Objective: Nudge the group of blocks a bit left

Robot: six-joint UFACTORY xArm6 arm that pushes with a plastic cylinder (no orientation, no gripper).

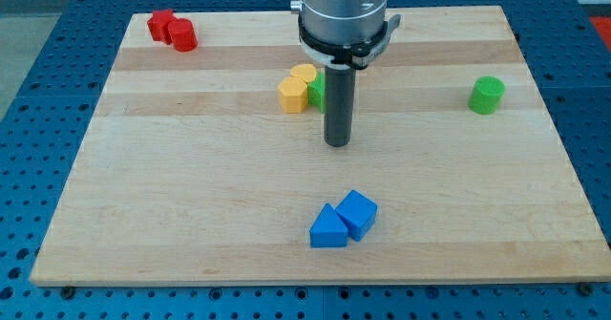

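My tip (338,142) rests on the wooden board (191,186) near its middle. A group of blocks sits just up and to the left of it: two yellow blocks (297,88) touching each other and a green block (316,91) partly hidden behind the rod. The tip is a short way below and right of this group, not touching it. Two red blocks (172,29) touch each other at the top left. A green cylinder (487,95) stands alone at the right. A blue triangle (327,227) and a blue cube (358,212) touch each other near the bottom middle.
The board lies on a blue perforated table (38,148). The arm's grey and black body (344,14) hangs over the board's top middle.
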